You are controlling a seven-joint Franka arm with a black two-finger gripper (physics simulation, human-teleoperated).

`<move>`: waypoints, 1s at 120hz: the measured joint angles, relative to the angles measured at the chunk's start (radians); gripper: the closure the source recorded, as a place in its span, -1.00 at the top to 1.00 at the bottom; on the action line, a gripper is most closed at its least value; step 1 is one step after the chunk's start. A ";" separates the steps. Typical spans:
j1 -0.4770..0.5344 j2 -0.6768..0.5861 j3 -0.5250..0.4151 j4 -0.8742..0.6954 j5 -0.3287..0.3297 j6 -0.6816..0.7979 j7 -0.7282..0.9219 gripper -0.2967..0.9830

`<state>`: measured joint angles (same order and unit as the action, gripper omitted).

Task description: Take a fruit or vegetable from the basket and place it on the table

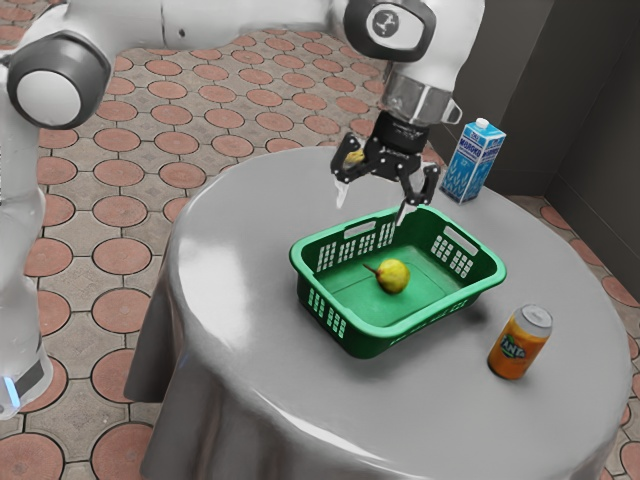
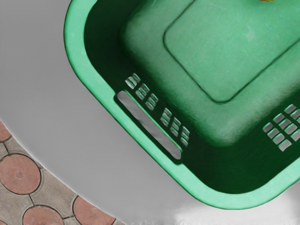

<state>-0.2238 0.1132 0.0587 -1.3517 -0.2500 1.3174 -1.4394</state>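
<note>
Above the far rim of the green basket, my gripper (image 1: pixel 374 204) hangs open, its two fingers apart with nothing between them. The basket (image 1: pixel 375 331) stands upright on the grey table (image 1: pixel 235 285). On its floor lies a yellow-green pear (image 1: pixel 394 276), stem toward the exterior view's left, lower than the gripper and apart from it. In the wrist view, the basket's rim (image 2: pixel 154 163) and a handle slot are under my hand, and a sliver of something yellow-orange touches the picture's edge over the basket floor.
A blue and white carton (image 1: pixel 473 162) stands behind the basket, near the table's far edge. An orange can (image 1: pixel 520 342) is at the exterior view's right of the basket. Yellowish patches show beside the gripper's body; I cannot tell what they are.
</note>
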 joint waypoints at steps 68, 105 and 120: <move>0.038 0.100 0.042 -0.110 0.023 0.175 0.381 0.54; 0.037 0.146 0.038 -0.108 0.098 0.283 0.675 0.54; 0.039 0.170 0.038 -0.108 0.110 0.321 0.778 0.54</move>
<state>-0.1848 0.2828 0.0966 -1.4593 -0.1400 1.6389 -0.6617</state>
